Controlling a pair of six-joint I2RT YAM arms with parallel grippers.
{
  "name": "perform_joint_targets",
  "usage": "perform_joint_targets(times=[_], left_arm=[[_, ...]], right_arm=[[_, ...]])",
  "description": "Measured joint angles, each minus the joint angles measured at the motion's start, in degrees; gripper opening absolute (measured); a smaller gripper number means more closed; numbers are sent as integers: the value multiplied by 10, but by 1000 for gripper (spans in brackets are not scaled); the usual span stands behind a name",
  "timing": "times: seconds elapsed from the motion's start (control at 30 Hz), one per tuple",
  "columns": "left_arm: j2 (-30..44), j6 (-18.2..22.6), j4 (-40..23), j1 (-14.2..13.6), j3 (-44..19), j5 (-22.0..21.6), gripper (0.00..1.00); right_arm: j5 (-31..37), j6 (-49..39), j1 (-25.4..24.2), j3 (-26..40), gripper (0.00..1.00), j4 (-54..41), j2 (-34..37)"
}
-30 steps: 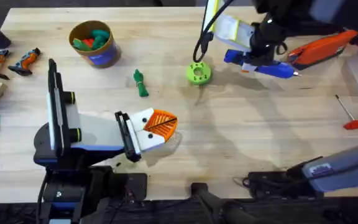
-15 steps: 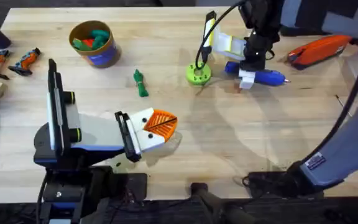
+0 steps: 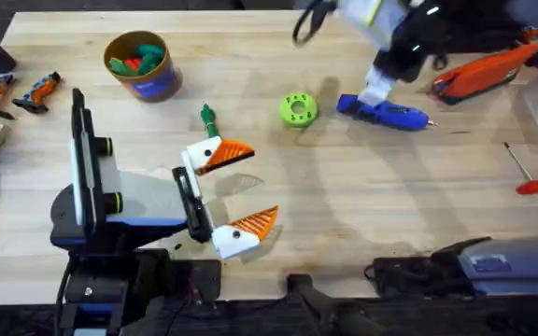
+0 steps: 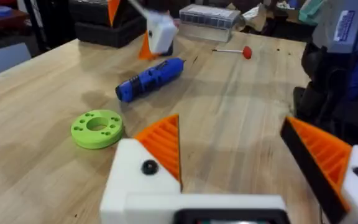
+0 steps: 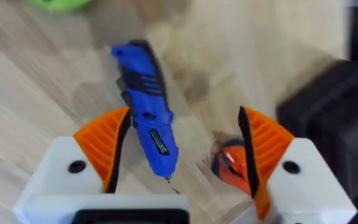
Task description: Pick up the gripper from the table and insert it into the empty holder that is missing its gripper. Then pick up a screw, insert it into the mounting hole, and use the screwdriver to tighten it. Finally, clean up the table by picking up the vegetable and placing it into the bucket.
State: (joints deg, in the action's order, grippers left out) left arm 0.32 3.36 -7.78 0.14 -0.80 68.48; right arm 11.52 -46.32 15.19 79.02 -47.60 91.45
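Observation:
The blue screwdriver [image 3: 386, 112] lies on the table at the back right. My right gripper [image 3: 381, 86] hovers just above it, blurred. Seen from the right wrist, that gripper [image 5: 182, 146] is open and the screwdriver [image 5: 145, 112] lies below, between its orange pads, untouched. At the front left my left gripper [image 3: 261, 184] stands wide open, an orange wedge on each white finger and nothing between them. The dark green vegetable [image 3: 211, 122] lies just beyond its far finger. The tan bucket [image 3: 162, 82] stands at the back left. A loose gripper, an empty holder and screws are out of view.
A lime-green disc [image 3: 297, 109] lies left of the screwdriver, and the bucket holds toy pieces. An orange-and-black tool [image 3: 484, 75] sits at the back right. A thin red-handled tool [image 3: 529, 179] lies near the right edge. Small tools rest at the far left edge.
My left gripper has gone from shut to wide open. The right gripper has risen off the screwdriver, which now lies alone on the table.

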Motion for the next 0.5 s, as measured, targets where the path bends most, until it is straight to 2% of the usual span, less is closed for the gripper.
perform_joint_targets(times=[0.3,0.37,0.5], left_arm=[[0,-6,4,0,0,-18,985],[0,-21,7,0,0,-34,985],[0,-56,17,0,0,-95,985]], right_arm=[[-21,235,11,0,956,-1,-175],[-22,284,11,0,956,-5,-203],[-24,380,11,0,957,-35,-262]])
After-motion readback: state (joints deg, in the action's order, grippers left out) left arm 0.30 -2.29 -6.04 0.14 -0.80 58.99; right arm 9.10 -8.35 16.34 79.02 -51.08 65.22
